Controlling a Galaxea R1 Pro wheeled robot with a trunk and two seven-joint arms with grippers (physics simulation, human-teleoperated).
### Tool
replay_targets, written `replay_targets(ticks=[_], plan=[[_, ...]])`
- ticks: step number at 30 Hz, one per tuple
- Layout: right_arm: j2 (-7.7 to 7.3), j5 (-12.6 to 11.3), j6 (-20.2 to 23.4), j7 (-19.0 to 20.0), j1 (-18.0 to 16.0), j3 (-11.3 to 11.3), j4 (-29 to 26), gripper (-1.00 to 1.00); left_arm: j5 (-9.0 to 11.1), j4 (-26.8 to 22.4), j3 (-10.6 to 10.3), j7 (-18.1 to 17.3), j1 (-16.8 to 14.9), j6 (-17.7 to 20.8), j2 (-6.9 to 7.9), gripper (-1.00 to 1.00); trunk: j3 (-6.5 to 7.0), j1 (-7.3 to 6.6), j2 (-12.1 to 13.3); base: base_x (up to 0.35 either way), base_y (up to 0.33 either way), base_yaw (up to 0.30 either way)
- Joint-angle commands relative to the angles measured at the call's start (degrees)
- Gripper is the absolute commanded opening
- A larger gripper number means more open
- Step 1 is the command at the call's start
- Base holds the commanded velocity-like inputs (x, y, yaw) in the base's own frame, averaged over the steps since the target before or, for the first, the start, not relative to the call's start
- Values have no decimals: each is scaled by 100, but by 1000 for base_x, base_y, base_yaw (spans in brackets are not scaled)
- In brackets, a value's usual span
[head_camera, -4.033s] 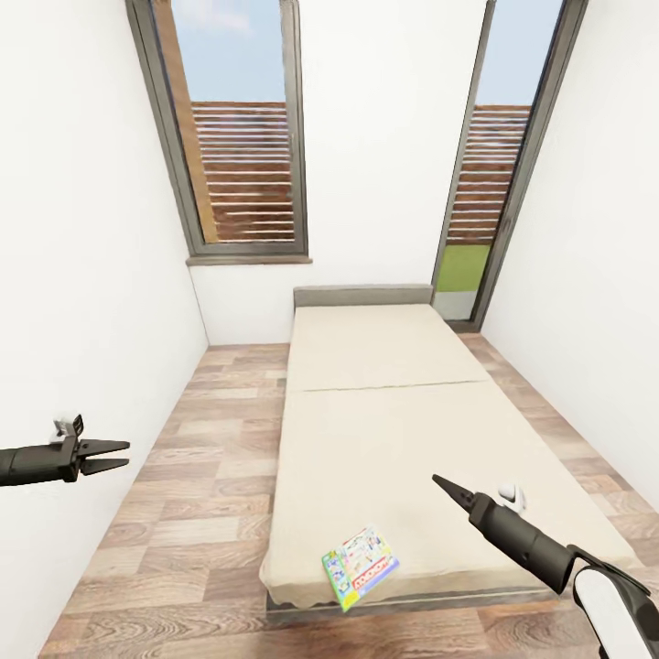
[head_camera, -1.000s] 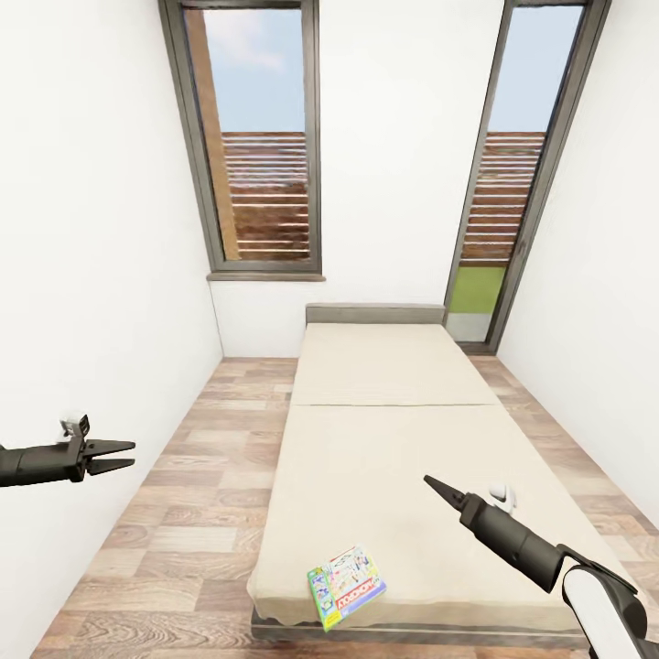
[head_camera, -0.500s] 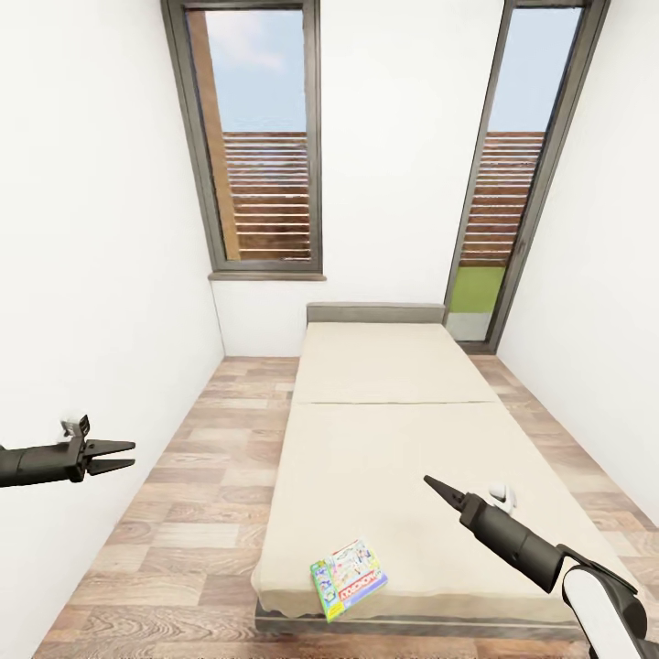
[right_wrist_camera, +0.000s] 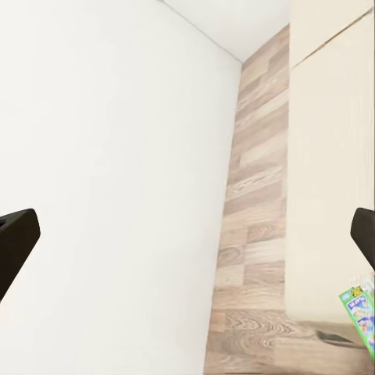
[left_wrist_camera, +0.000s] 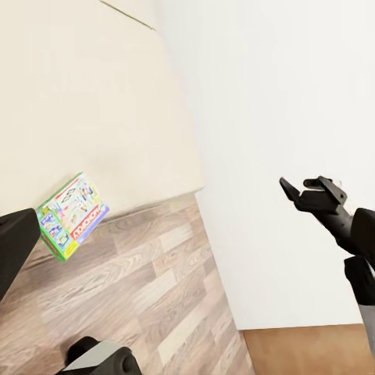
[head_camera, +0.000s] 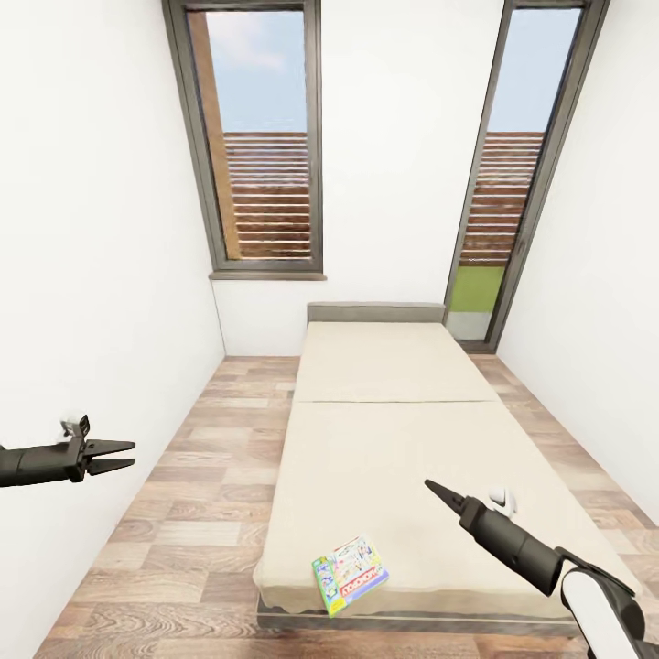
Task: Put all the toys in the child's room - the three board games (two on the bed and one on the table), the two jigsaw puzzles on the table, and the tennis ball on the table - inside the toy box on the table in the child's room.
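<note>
Approach to the bed (head_camera: 384, 430) is the step we judge to be in hand: the one board game (head_camera: 350, 575) we can see, a green-edged box with a white-and-red face, lies flat on the mattress at the near end, close to the foot edge and slightly left of the bed's centre line. We see nothing else lying on the mattress.

We hold the left gripper (head_camera: 117, 456) out over the wood floor (head_camera: 183, 513) beside the white wall, well apart from the bed, with its two fingers spread and nothing between them. We hold the right gripper (head_camera: 437, 492) above the mattress, above and to the right of the box and not touching it. In the head view its fingers read as a single point, but the right wrist view shows them wide apart, so we take it as empty and spread.

We judge that the next move calls for closing on the foot of the bed, then lowering the right gripper over the box and aligning its fingers across one box edge.
</note>
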Motion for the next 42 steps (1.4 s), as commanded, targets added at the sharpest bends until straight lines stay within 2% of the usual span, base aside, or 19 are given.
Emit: replay_targets(ticks=[1, 6, 11, 14, 15, 17, 20, 22, 27, 32, 38, 42], plan=[[1, -18, 37, -11, -6, -10, 34, 100, 21, 2, -37, -26, -8, 61, 7, 100, -11, 2, -10, -4, 2, 0], [29, -35, 29, -72, -6, -5, 249, 100, 32, 2, -38, -26, -6, 61, 0, 100, -11, 2, -10, -2, 1, 0], [189, -29, 15, -83, -6, -1, 827, 100, 35, 2, -38, -26, -7, 61, -8, 100, -11, 2, -10, 0, 0, 0], [320, -9, 14, -80, -6, -1, 1292, 100, 29, 2, -38, -26, -6, 61, -9, 100, -11, 2, -10, 0, 0, 0], [413, 0, 14, -77, -6, -13, 1642, 100, 26, 2, -38, -26, -8, 61, -8, 100, -11, 2, -10, 0, 0, 0], [496, 0, 9, -71, -7, -26, 2014, 100, 28, 2, -35, -26, -7, 61, -7, 100, -11, 2, -10, 0, 0, 0], [572, -16, -45, -47, -7, -48, 2577, 100, 29, 2, -36, -26, -6, 61, -7, 100, -11, 2, -10, 0, 0, 0], [608, -54, -236, 20, -7, -80, 3019, 100, 26, 2, -34, -26, -7, 61, -5, 100, -11, 2, -10, 0, 0, 0], [631, -103, -603, 343, -7, -127, 3388, 100, 23, 2, -31, -26, -8, 61, 4, 100, -11, 2, -10, 0, 0, 0], [642, -88, -794, 643, -7, -137, 3583, 100, 22, 2, -30, -26, -6, 61, 10, 100, -11, 2, -10, 0, 0, 0], [643, -57, -1042, 757, -6, -129, 4061, 100, 21, 2, -29, -26, -8, 61, 11, 100, -11, 2, -10, 0, 0, 0], [618, -38, -1424, 789, -37, -119, 4468, 100, 21, 2, -29, -26, -7, 61, 14, 100, -11, 2, -10, 0, 0, 0]])
